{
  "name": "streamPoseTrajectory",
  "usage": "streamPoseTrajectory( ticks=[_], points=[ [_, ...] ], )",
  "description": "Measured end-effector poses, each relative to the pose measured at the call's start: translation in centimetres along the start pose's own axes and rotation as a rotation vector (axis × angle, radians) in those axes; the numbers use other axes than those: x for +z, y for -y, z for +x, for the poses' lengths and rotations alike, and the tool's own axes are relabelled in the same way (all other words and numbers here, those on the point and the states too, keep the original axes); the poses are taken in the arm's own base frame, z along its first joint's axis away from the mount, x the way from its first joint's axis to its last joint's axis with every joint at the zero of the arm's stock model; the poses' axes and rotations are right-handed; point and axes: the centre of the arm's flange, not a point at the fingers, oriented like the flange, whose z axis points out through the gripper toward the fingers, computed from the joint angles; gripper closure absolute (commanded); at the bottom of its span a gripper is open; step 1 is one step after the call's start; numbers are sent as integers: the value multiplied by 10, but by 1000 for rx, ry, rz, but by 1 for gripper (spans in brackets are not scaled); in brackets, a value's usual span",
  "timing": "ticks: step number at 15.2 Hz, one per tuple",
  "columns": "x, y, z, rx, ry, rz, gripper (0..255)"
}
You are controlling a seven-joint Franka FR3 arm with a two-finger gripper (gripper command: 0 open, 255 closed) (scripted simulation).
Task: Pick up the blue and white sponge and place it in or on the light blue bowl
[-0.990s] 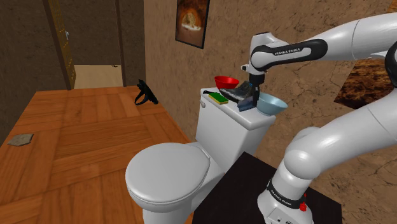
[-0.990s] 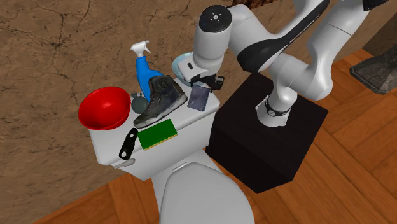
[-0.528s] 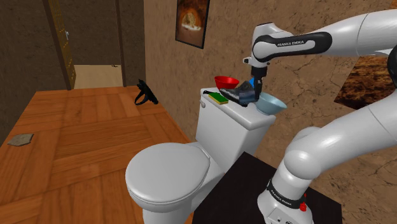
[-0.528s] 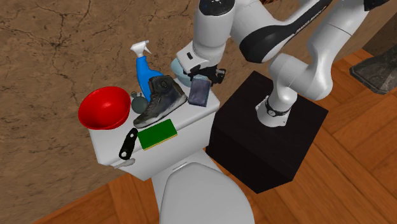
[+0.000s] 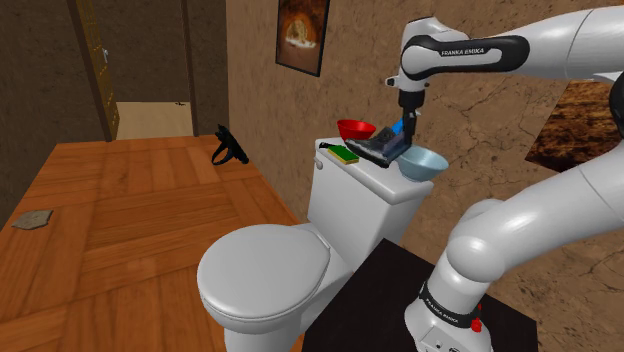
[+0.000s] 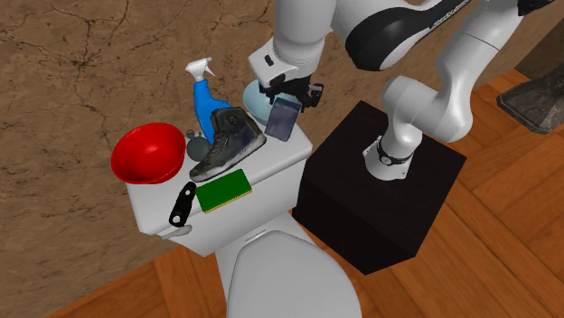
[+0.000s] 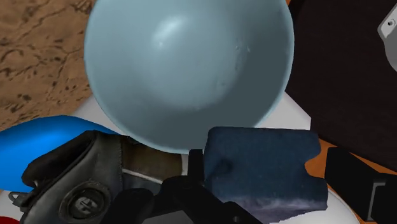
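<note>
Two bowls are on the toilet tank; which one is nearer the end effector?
The light blue bowl: the end effector, clasping the dark blue sponge, hangs right beside it, while the red bowl sits beyond the shoe.

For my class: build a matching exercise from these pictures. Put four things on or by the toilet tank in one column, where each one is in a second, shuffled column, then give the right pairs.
Things
1. dark blue sponge
2. red bowl
3. green pad
4. spray bottle

Places
A. at the end of the tank farthest from the stand
B. clasped in the gripper, near the rim of the light blue bowl
C. flat on the tank, on the toilet-seat side of the shoe
D. upright between the shoe and the wall

Pairs: 1-B, 2-A, 3-C, 4-D
</note>
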Motion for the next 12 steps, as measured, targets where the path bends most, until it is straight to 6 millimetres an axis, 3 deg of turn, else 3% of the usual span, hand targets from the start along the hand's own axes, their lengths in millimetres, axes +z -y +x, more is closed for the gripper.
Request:
streamPoseTrajectory(
  ticks=[6, 12],
  points=[
    [-30, -4, -7, 0, 0, 0, 255],
    [-22, -31, -65, 1, -1, 1, 255]
  ],
)
